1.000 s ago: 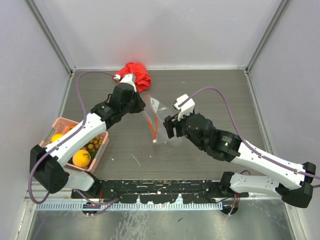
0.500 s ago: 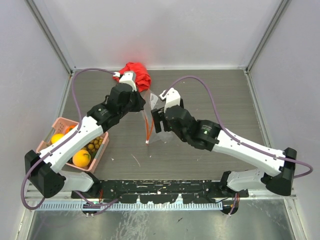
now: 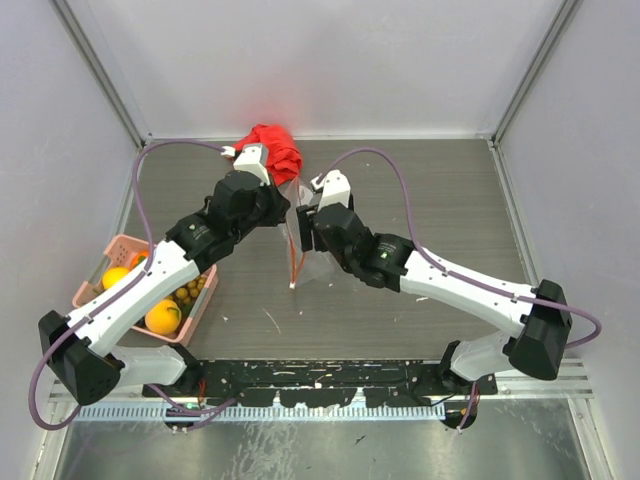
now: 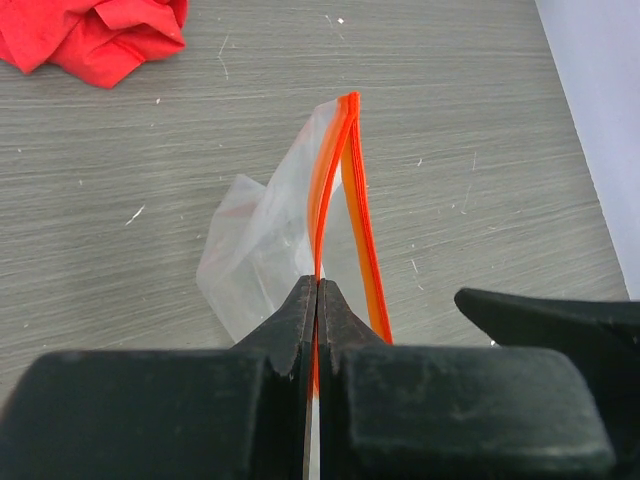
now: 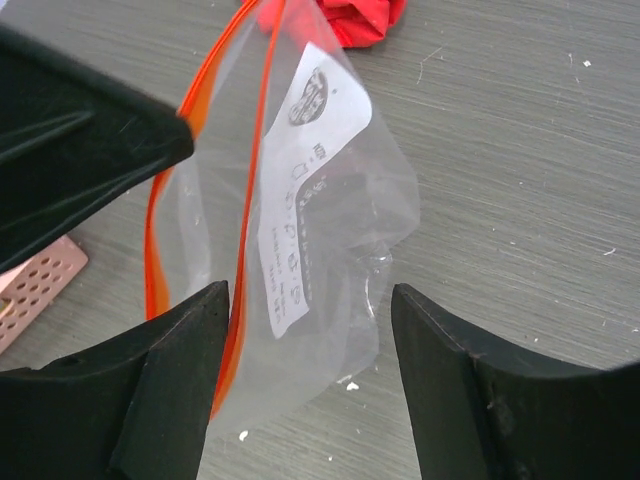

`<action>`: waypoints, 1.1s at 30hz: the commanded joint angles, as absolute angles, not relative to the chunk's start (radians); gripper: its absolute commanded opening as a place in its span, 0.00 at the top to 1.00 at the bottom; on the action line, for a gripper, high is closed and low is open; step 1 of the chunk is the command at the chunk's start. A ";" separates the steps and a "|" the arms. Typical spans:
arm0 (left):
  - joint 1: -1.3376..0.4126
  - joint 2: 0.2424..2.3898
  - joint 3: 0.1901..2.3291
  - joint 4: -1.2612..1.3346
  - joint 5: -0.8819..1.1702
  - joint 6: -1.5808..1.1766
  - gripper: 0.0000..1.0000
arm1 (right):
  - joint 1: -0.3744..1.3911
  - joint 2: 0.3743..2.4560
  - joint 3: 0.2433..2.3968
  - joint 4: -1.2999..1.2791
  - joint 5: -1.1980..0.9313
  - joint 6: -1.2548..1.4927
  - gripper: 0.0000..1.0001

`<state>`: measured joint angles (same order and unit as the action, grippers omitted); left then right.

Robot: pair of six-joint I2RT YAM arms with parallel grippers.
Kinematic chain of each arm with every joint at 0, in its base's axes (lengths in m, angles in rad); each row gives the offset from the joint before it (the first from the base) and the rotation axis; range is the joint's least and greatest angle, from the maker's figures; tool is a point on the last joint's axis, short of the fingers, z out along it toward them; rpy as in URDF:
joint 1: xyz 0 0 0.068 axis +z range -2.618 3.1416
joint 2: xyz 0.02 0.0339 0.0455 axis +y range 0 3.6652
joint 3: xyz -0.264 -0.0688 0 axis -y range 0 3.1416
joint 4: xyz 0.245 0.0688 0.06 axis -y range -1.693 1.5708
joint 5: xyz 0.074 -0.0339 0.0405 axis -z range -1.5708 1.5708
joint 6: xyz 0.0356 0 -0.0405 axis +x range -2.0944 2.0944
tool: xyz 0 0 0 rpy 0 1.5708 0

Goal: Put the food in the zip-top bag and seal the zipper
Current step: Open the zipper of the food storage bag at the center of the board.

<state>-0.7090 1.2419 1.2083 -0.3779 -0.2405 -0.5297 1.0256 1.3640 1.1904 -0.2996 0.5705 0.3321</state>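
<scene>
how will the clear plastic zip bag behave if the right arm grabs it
Probably floppy: the clear plastic zip-top bag sags wrinkled from the left fingers pinching its orange-red zipper strip. Likely very light, since it looks empty. Its smooth surface may slip.

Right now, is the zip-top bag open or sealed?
Open. In the left wrist view the zipper splits into two orange strips, and the left end effector pinches only one.

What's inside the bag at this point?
Nothing visible: the clear bag looks empty in both wrist views. Fruit sits in the basket. The left hand covers the bag's near end.
</scene>
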 commanded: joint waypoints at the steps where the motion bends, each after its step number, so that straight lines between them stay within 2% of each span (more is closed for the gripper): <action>1: -0.714 1.215 1.213 -0.345 -0.268 -0.526 1.00 | 0.985 1.392 1.171 -0.191 0.533 0.363 0.31; 7: -0.716 1.226 1.206 -0.357 -0.276 -0.539 1.00 | 0.971 1.445 1.141 -0.137 0.476 0.378 0.33; 12: -0.724 1.233 1.209 -0.376 -0.282 -0.544 1.00 | 0.962 1.463 1.132 -0.135 0.539 0.364 0.38; 15: -0.725 1.228 1.192 -0.397 -0.309 -0.553 1.00 | 0.960 1.448 1.115 -0.135 0.574 0.359 0.50; 20: -0.727 1.230 1.182 -0.441 -0.317 -0.585 1.00 | 0.960 1.408 1.094 -0.120 0.594 0.350 0.78; 21: -0.727 1.232 1.180 -0.447 -0.315 -0.595 0.98 | 0.960 1.399 1.090 -0.113 0.592 0.349 0.82; 23: -0.730 1.228 1.173 -0.450 -0.309 -0.614 0.85 | 0.962 1.380 1.077 -0.093 0.590 0.347 0.89; 25: -0.733 1.225 1.160 -0.441 -0.296 -0.633 0.78 | 0.965 1.368 1.069 -0.075 0.590 0.344 0.95; 30: -0.740 1.225 1.125 -0.397 -0.237 -0.694 0.60 | 0.980 1.363 1.053 -0.039 0.601 0.344 0.98; 33: -0.755 1.226 1.105 -0.365 -0.231 -0.731 0.58 | 0.991 1.361 1.037 -0.015 0.620 0.353 0.99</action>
<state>-0.7349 1.2419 1.1191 -0.4450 -0.2539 -0.6670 0.9737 1.3994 1.0500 -0.1081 0.5732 0.3435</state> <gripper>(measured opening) 0.413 0.047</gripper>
